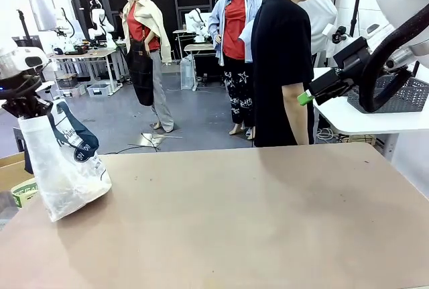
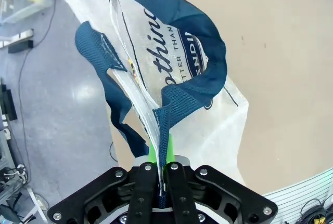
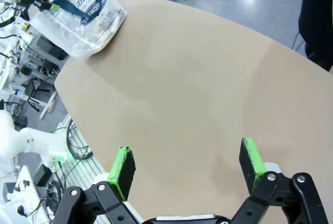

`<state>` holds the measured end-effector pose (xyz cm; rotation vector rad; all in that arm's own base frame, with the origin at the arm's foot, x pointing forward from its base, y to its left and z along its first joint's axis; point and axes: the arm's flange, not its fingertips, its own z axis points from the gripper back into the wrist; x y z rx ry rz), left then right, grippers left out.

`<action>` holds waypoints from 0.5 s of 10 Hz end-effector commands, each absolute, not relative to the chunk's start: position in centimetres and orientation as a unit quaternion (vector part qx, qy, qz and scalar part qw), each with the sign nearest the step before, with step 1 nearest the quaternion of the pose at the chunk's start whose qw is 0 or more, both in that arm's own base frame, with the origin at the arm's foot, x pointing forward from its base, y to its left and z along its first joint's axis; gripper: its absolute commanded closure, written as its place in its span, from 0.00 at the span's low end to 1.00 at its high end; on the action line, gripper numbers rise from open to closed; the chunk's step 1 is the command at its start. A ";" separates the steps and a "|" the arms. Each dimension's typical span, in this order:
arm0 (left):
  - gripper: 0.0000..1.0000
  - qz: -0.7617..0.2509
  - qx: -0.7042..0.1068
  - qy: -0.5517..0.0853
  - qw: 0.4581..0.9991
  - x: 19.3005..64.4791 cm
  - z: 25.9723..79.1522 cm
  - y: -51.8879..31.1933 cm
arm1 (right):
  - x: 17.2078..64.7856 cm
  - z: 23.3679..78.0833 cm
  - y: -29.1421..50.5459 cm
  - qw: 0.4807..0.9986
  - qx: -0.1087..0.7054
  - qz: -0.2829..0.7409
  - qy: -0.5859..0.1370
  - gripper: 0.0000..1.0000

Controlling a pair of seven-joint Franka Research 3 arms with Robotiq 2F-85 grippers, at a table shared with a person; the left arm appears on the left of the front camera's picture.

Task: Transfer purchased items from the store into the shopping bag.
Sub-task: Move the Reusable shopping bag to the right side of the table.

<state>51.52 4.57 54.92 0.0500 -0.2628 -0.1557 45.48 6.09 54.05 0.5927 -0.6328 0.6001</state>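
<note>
Two grippers, left gripper [image 2: 158, 174] clamped on shopping bag [image 2: 171, 73] handle, right gripper [image 3: 187, 167] spread wide, holding nothing

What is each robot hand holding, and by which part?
The left hand pinches the shopping bag by its top edge at a navy handle. The right hand holds nothing.
</note>
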 end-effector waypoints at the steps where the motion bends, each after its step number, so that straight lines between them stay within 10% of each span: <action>1: 1.00 -0.081 0.025 -0.132 0.988 51.8 55.0 4.3 | 45.6 54.1 6.1 0.864 0.282 0.288 -0.301 0.00; 5: 1.00 -0.081 0.025 -0.132 0.988 51.8 55.0 4.3 | 45.6 54.1 6.1 0.864 0.282 0.288 -0.301 0.00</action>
